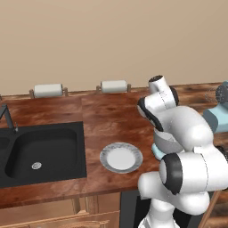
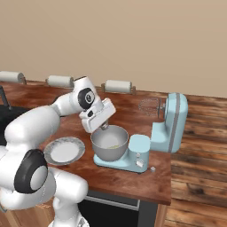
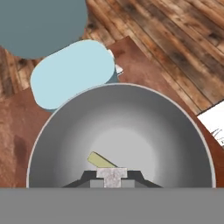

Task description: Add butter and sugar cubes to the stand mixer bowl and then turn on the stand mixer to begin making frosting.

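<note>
Dark reddish wood makes up the countertop (image 2: 133, 177), running back to a plain beige wall where paper towel rolls (image 2: 118, 86) sit on holders, with a black sink (image 1: 42, 151) sunk in at the far left. Near the counter's right end stands the stand mixer (image 2: 170, 124), a glossy light blue machine with its rounded head tilted up and a wire whisk (image 2: 148, 106) poking out from it. On its flat blue base sits the stand mixer bowl (image 2: 109, 144), round, deep, dull brushed grey metal. The butter (image 3: 101, 160), a small pale yellow stick, already lies at the bottom of that bowl, so that step looks done. The gripper (image 2: 103, 127) hangs just over the bowl's far rim, fingers pinched narrow on a small whitish grey block that I take to be one of the sugar cubes (image 3: 112, 173), though from the hand view it is hard to be sure. So the sugar appears to be at the point of going in. A white plate (image 2: 65, 150) with a speckled grey rim sits bare just left of the bowl. Another tiny white cube (image 2: 153, 169) rests on the counter beside the mixer's base. Switching the mixer on is, by my reckoning, still to come.
</note>
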